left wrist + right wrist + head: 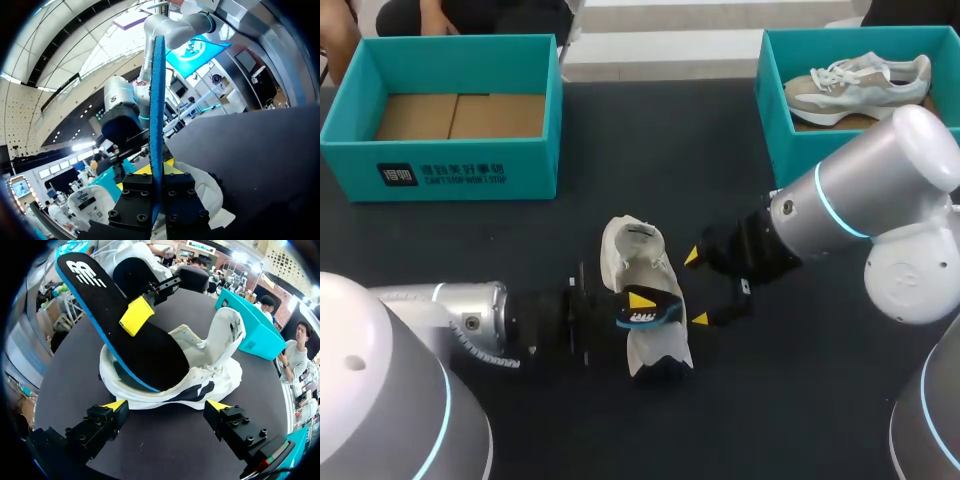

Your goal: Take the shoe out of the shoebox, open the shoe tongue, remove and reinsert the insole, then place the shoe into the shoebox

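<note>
Left gripper (pixel 159 168) pinches the insole (pixel 125 340) mid-length, from the shoe's nine o'clock. The shoe (pixel 642 262) lies mid-table, long axis twelve to six. Right gripper (pixel 696 288) hovers spread wide at its three o'clock, touching nothing. The insole's front end is hidden inside the shoe.

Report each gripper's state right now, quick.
Left gripper: shut on the insole, whose front end is down in the shoe.
Right gripper: open, holding nothing, fingers spread wide next to the shoe.
</note>
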`<state>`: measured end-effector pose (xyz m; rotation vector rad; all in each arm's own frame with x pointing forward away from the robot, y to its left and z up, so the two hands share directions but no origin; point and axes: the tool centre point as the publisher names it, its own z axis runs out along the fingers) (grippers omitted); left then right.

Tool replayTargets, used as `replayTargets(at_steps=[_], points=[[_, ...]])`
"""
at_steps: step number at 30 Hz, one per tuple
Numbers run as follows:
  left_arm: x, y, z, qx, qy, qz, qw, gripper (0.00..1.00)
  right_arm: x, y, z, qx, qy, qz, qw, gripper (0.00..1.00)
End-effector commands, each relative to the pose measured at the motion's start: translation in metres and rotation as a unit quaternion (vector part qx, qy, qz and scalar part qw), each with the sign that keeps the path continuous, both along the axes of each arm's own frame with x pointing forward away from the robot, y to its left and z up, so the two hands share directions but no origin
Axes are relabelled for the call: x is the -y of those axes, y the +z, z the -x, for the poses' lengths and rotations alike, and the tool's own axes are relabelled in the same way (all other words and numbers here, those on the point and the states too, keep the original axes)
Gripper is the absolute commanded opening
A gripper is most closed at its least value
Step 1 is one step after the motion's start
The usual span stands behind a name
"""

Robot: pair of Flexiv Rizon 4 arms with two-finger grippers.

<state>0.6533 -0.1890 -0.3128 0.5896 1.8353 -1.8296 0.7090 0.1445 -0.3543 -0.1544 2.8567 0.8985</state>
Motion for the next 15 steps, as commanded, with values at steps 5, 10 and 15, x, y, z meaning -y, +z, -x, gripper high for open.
replayTargets(at_steps=[5,10,15], points=[[0.005,-0.016,-0.018,-0.001,0.009,-0.01,1.0,0.0,0.0,-0.001,0.001,0.001,0.0,-0.001,1.0,1.0],[0.001,-0.025,-0.031,0.005,0.02,-0.022,1.0,0.0,0.0,-0.001,0.001,0.001,0.0,-0.001,1.0,1.0],[-0.004,-0.032,-0.039,0.003,0.036,-0.028,0.999,0.0,0.0,-0.001,0.001,0.001,0.0,-0.001,1.0,1.0]])
